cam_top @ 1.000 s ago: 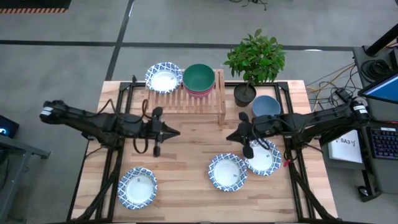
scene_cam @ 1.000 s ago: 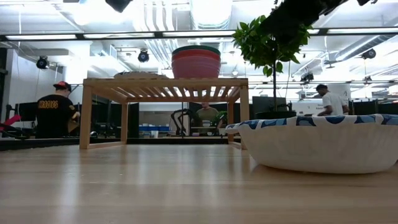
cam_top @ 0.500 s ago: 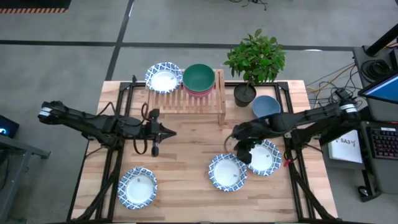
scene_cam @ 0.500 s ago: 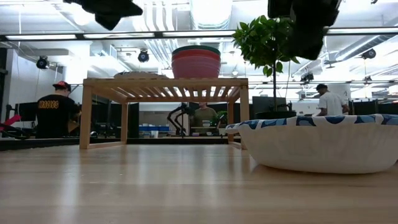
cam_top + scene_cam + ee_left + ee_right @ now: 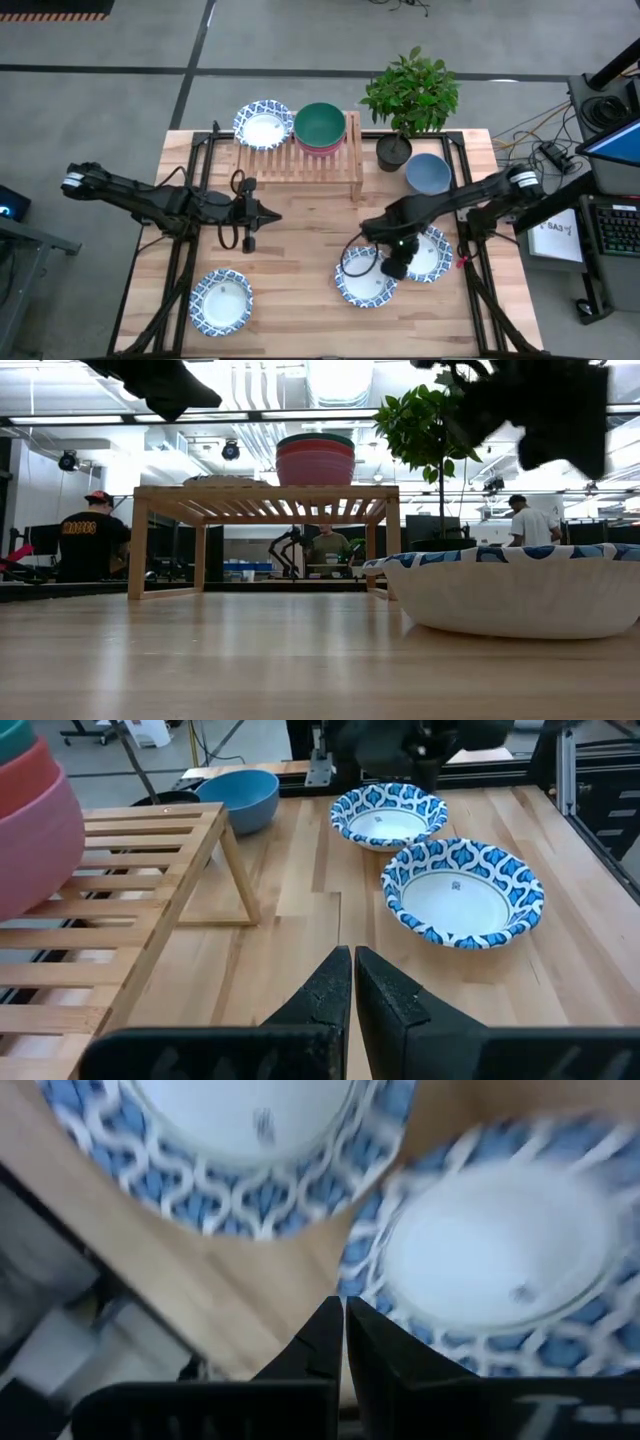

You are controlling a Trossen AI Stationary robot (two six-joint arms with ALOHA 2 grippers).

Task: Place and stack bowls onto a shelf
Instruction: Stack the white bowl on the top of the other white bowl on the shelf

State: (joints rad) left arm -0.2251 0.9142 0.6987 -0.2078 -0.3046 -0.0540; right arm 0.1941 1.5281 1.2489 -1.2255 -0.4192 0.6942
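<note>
Right gripper (image 5: pixel 392 262), fingers pressed together, hovers between 2 patterned bowls (image 5: pixel 365 277) near table's front-right edge; descending closed could shove one off.

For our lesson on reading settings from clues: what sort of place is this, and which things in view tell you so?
Most likely a robotics lab or workshop. Two dark robot arms work over a light wooden table on a black metal frame, exposed ducts and strip lights run overhead, and people sit at workstations behind the low light-wood slatted shelf.
</note>
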